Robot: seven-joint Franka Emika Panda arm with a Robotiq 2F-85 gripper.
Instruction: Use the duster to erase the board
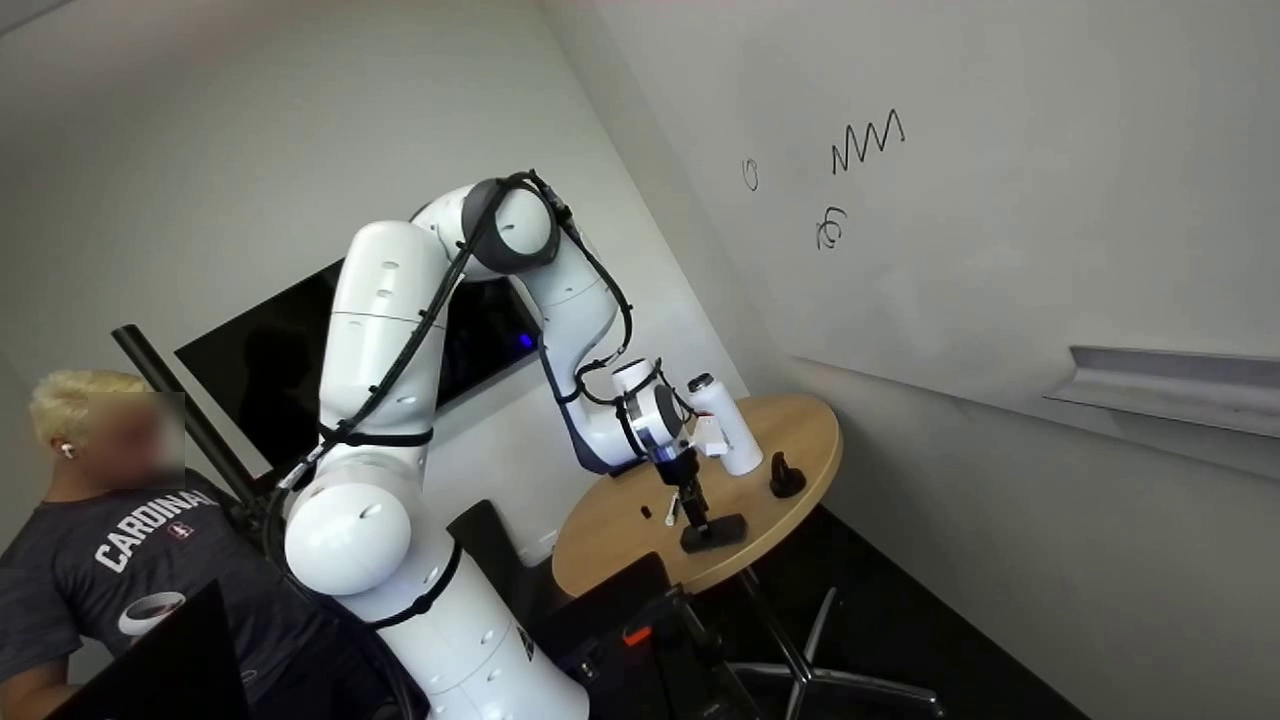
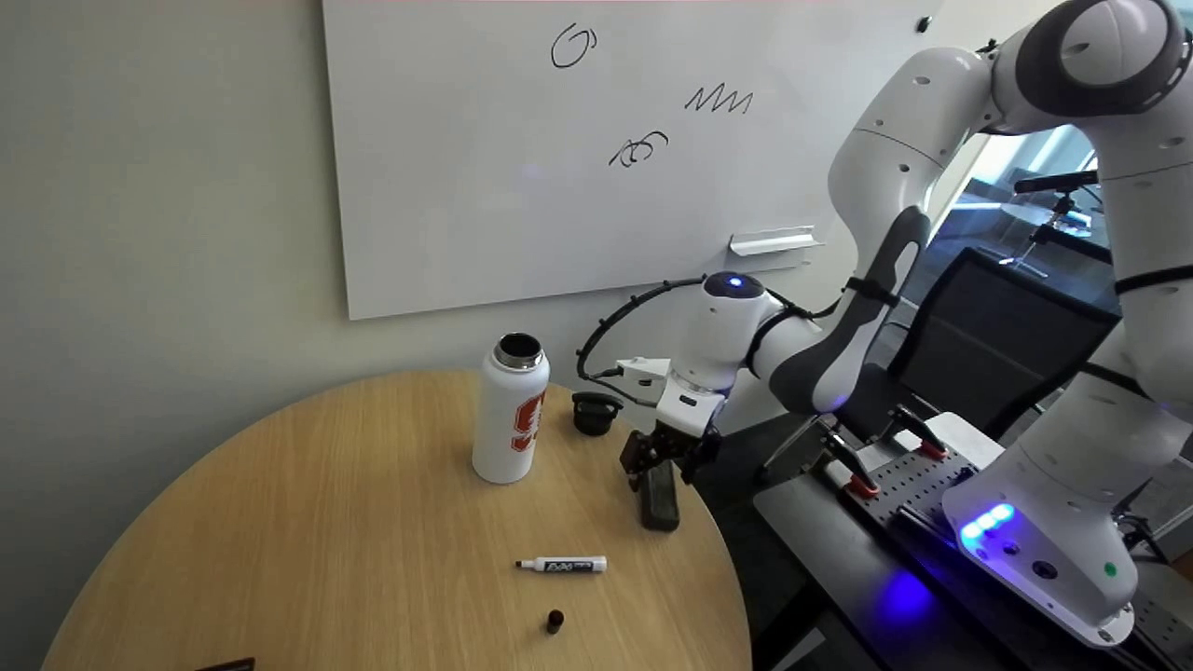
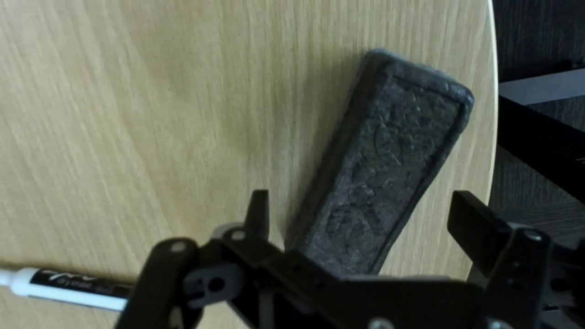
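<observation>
there are three scribbles (image 2: 637, 150), one board (image 2: 447, 205), one duster (image 3: 381, 167).

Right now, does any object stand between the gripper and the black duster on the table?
Nothing visible does. In the wrist view, the duster shows within the gap of the open gripper, with no other object between. The marker lies to one side, outside that gap.

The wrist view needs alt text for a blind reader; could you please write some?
A black duster lies slantwise on a wooden table near its edge, framed by the open end effector, which hides the duster's lower end. A white marker lies at lower left, partly hidden.
</observation>
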